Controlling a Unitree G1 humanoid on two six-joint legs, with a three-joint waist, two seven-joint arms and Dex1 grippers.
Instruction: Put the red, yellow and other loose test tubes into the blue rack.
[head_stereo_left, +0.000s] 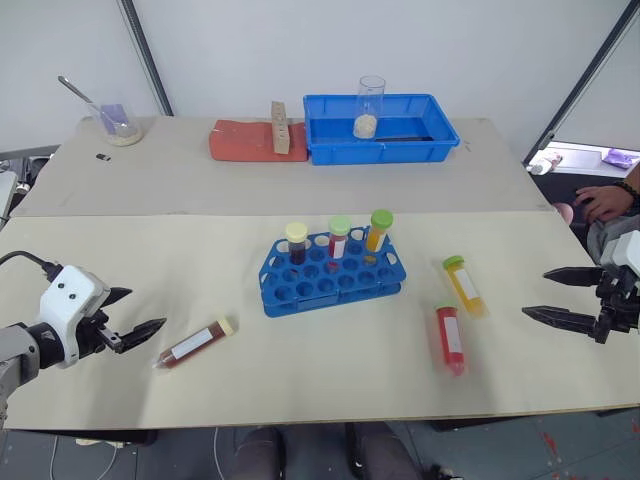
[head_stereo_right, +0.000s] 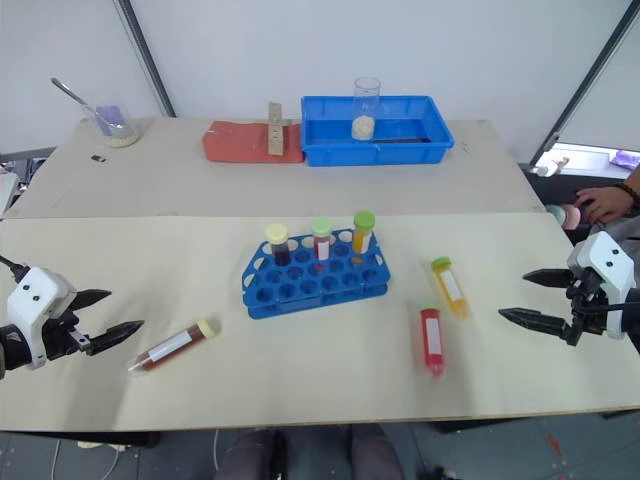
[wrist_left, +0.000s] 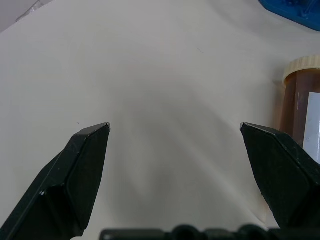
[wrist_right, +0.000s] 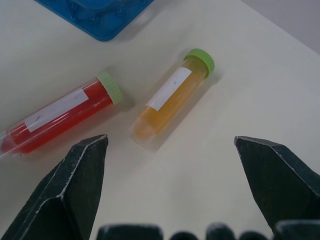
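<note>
Left eye view: blue rack (head_stereo_left: 333, 275) stands near the middle of the tabletop (head_stereo_left: 300, 390), holding three upright capped tubes in its far row: a dark red one with a cream cap (head_stereo_left: 297, 243), a red one with a green cap (head_stereo_left: 339, 237), an orange one with a green cap (head_stereo_left: 377, 230).

Three loose tubes lie flat on the tabletop. The brown tube (head_stereo_left: 195, 343), cream cap, lies toward the near left corner, between the rack and the left gripper (head_stereo_left: 138, 320), tilted with its cap end nearer the rack. The yellow tube (head_stereo_left: 465, 285) and the red tube (head_stereo_left: 450, 339), both green-capped, lie to the right of the rack, near each other but not touching; red is closer to the near edge.

Left gripper: fingers spread wide, nothing between them, hovering just beside the brown tube's tip. Right gripper (head_stereo_left: 560, 296): fingers likewise spread wide, empty, near the right edge, well apart from the yellow and red tubes; the right wrist view looks down on both tubes beyond its fingertips (wrist_right: 82, 165).
</note>
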